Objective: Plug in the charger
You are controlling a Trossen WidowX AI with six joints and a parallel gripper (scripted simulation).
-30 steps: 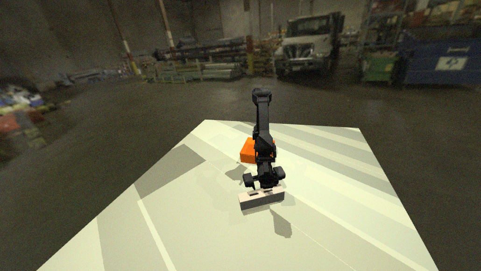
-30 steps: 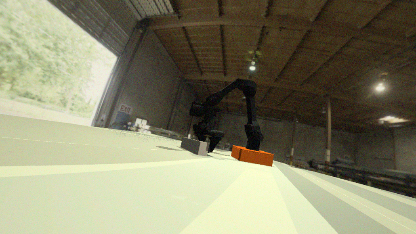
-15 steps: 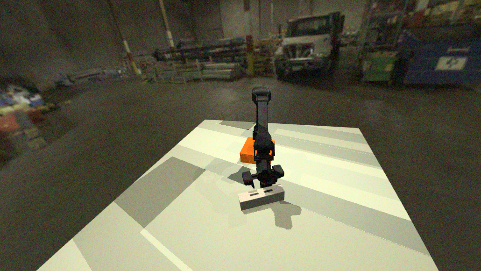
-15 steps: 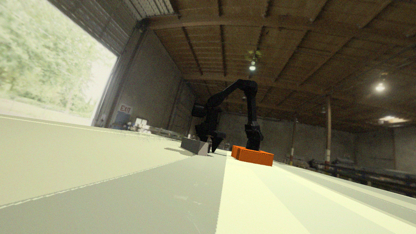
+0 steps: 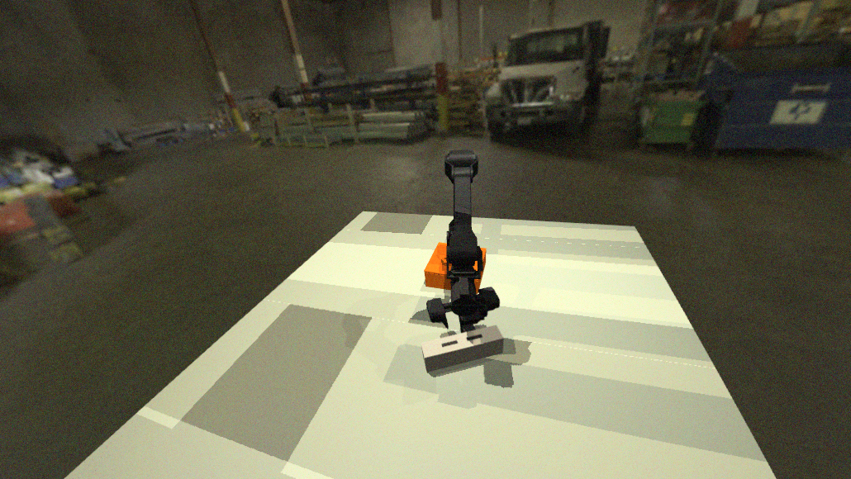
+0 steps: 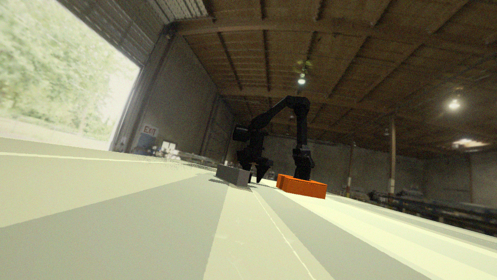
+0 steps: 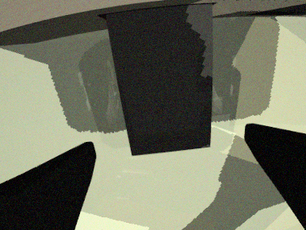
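The power strip (image 5: 463, 355) (image 6: 232, 175) (image 7: 43, 13) is a pale block lying slightly turned in front of the arm. Two dark slots show on its top in the top view. A dark block (image 7: 164, 87), apparently the charger, is upright close to the strip's arm side in the wrist view. Its prongs are not visible. My gripper (image 5: 466, 318) (image 6: 254, 176) (image 7: 170, 140) points down just behind the strip. It is open, with one finger on each side of the dark block and a gap at both sides. In the top and exterior views the block cannot be told clearly from the black fingers.
The orange base block (image 5: 436, 278) (image 6: 302, 188) of the arm stands behind the gripper on the pale table (image 5: 333, 440) (image 6: 173, 243). Shadows and stripes cross the table top. The strip is close against the gripper's forward side.
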